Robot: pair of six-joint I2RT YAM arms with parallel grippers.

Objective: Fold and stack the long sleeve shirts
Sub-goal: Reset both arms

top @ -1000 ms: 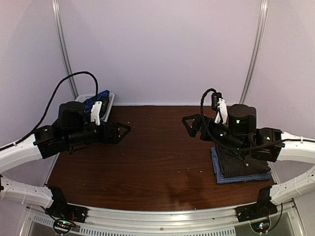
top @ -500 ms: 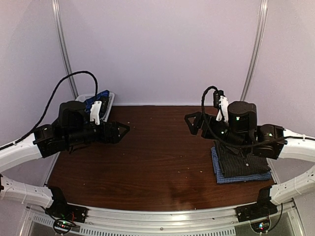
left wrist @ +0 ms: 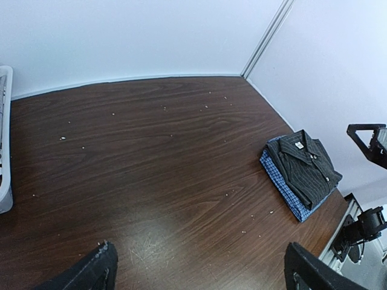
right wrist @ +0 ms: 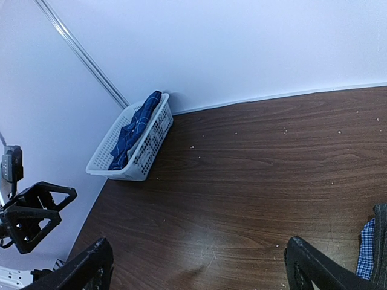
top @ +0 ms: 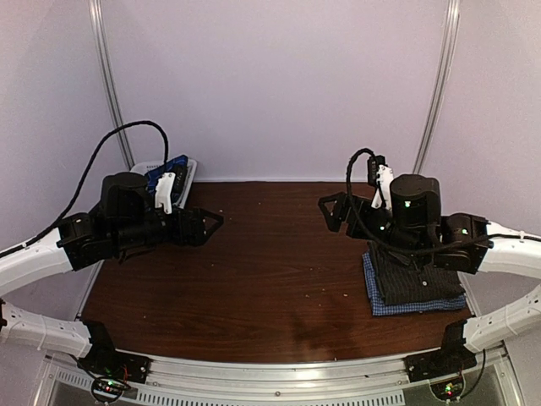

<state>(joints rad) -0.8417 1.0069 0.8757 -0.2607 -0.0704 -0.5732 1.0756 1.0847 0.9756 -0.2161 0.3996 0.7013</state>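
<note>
- Now, at the far left corner of the desk stands the white basket, close to the back wall. The navy plaid shirt lies in it, unfolded, as a long bundle along the length of the basket, with one end hanging over the far rim.
- Next comes the left pincer. Its jaws are wide apart and nothing is between them. It hovers above the desk and points toward the middle, so the basket is behind it and to its left, near the wrist.
- I judge this is the relation that matters: the last shirt is on the left side, the left arm is much nearer to it, and the pincer must turn back toward the corner and come along the basket's long axis.
- The middle of the desk carries only small crumbs.
- The right pincer is also wide open and holds nothing. It is well apart from the basket.
- Under the right arm, at the right edge, lies the charcoal pinstripe shirt, folded, on top of the folded blue check shirt. So two of three shirts seem done.
</note>
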